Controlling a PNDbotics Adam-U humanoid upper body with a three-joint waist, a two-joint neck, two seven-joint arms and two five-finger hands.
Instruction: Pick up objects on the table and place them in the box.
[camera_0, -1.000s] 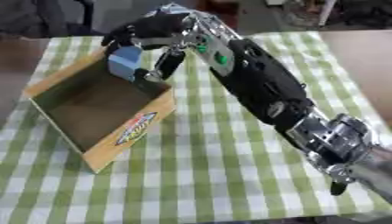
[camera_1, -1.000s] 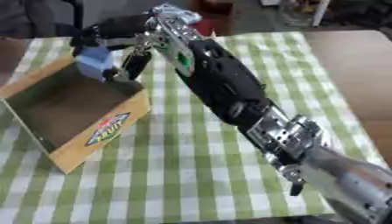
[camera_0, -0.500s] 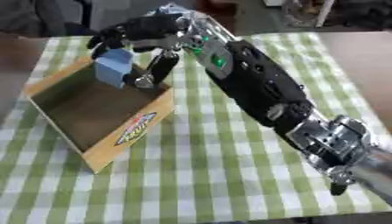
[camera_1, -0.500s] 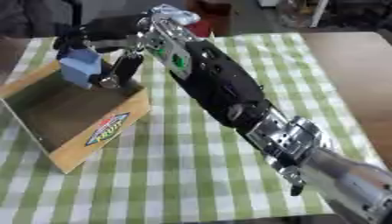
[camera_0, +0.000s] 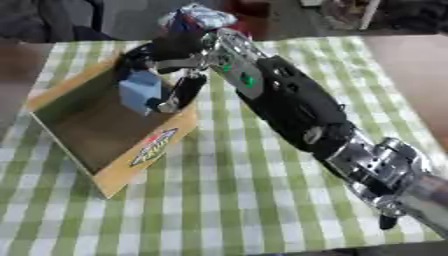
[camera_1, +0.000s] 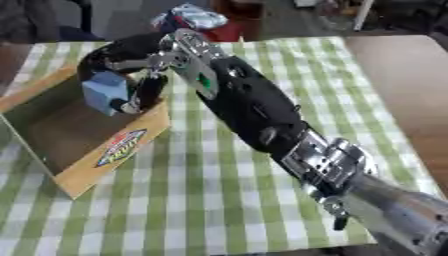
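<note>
The right hand (camera_0: 166, 67) reaches over the box (camera_0: 83, 131) on the green-checked tabletop (camera_0: 262, 200), fingers curled around a blue block (camera_0: 140, 92) held just inside the box's far end.

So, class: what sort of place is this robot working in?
Probably an indoor room set up like a dining spot: a table under a green checked cloth, a cardboard box on it, chairs or clutter beyond the far edge.
</note>
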